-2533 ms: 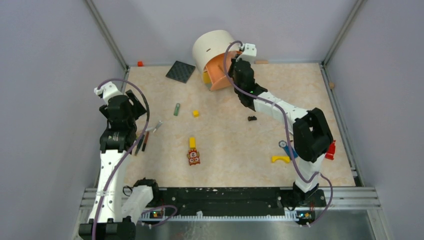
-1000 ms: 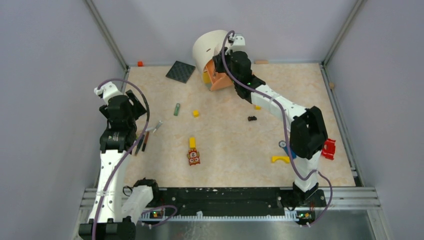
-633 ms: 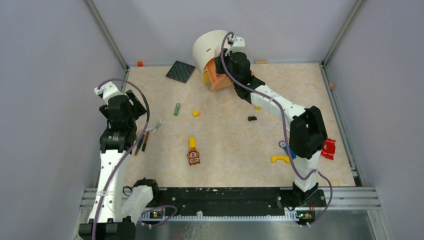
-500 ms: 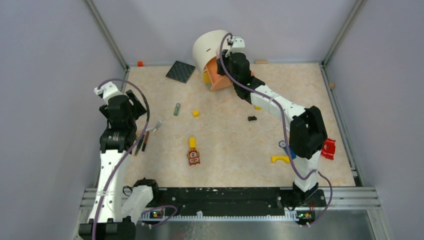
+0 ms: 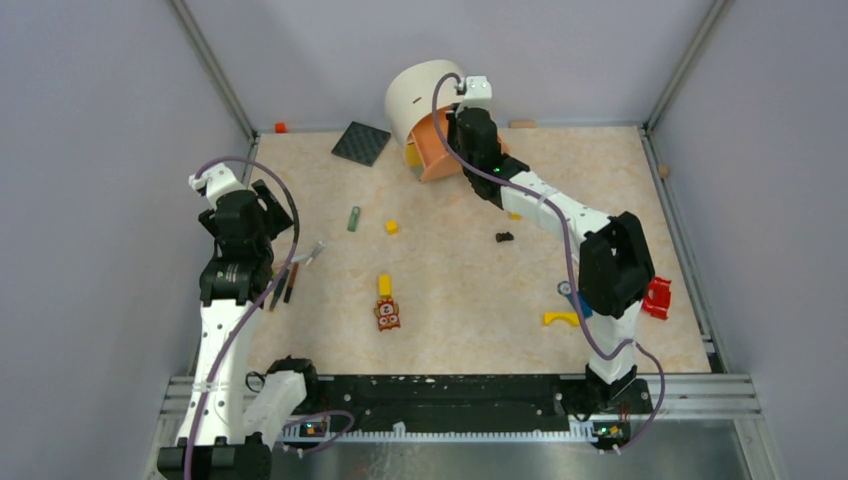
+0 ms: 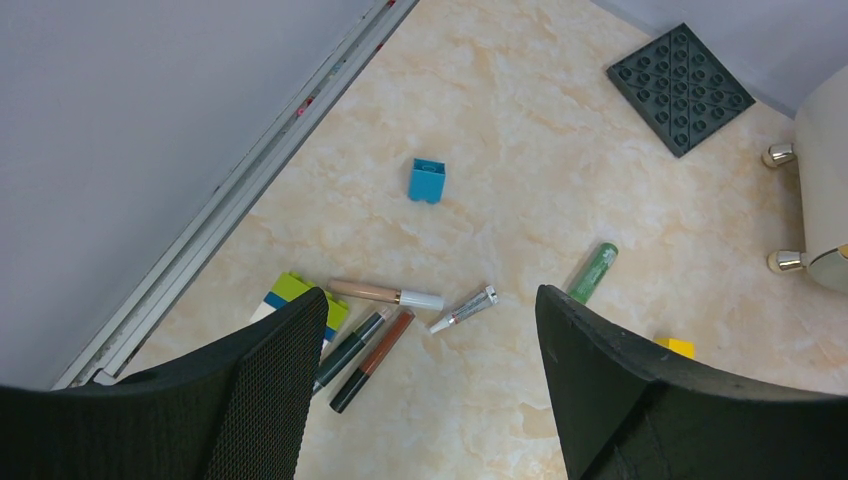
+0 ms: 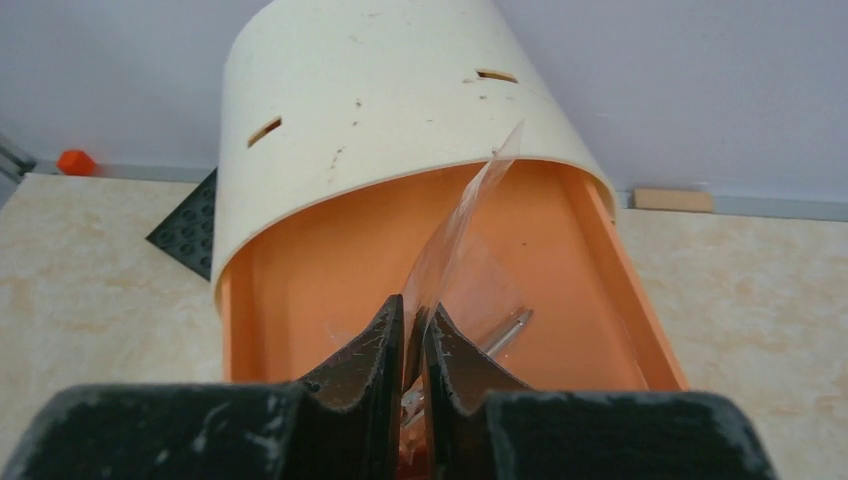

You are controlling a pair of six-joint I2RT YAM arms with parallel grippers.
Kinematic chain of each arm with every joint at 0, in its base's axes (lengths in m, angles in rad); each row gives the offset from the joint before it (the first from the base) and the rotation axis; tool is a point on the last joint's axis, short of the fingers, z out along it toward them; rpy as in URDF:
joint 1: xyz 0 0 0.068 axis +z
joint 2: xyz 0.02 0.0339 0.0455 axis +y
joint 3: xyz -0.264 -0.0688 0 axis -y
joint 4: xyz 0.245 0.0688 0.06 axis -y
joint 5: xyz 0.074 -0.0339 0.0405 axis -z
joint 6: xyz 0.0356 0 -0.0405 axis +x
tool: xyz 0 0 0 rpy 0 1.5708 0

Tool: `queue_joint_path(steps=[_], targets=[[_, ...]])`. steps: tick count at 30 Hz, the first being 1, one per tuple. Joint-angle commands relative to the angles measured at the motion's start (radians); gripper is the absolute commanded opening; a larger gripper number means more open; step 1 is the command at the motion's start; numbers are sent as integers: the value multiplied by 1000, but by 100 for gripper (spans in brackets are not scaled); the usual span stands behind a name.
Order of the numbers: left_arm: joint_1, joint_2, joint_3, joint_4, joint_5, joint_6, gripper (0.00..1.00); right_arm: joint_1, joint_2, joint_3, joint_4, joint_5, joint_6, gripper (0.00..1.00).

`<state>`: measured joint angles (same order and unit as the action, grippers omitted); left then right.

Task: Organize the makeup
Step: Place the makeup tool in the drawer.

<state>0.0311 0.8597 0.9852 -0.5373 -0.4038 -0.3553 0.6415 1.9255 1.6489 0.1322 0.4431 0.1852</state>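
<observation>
- Left fingers [image 6: 270, 390]: spread wide and holding nothing, poised above the stick cluster, seemingly ready for a pick.
- Slender makeup sticks [image 6: 385, 293]: four, lying loose and unsorted on the marble-patterned worktop [image 6: 520, 150], lower centre of the left wrist view. One is beige with a white cap, one is small and silver-white [image 6: 463, 308], and two are dark pencils [image 6: 360, 348].
- Short green tube [image 6: 593, 272]: one, lying apart, right of the cluster.
- Cream rounded container with orange inner tray [image 7: 380, 120]: one, upper centre of the overhead view, with its mouth facing the arms so items can enter.
- Right fingers [image 7: 370, 370]: narrow, pinching a clear plastic sleeve [image 7: 460, 230] at the container's mouth, probably to deposit it. Its contents cannot be told.
</observation>
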Motion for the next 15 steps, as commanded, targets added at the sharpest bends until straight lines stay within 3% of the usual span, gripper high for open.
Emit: queue_joint_path(steps=[1, 12, 15], targets=[[-3, -4, -6, 42, 10, 12, 82, 12, -26, -4, 16, 120, -91, 13], [-3, -1, -6, 43, 17, 12, 82, 12, -61, -26, 70, 241, -236, 25], [-3, -1, -6, 43, 16, 12, 82, 12, -62, -26, 80, 232, -235, 22]])
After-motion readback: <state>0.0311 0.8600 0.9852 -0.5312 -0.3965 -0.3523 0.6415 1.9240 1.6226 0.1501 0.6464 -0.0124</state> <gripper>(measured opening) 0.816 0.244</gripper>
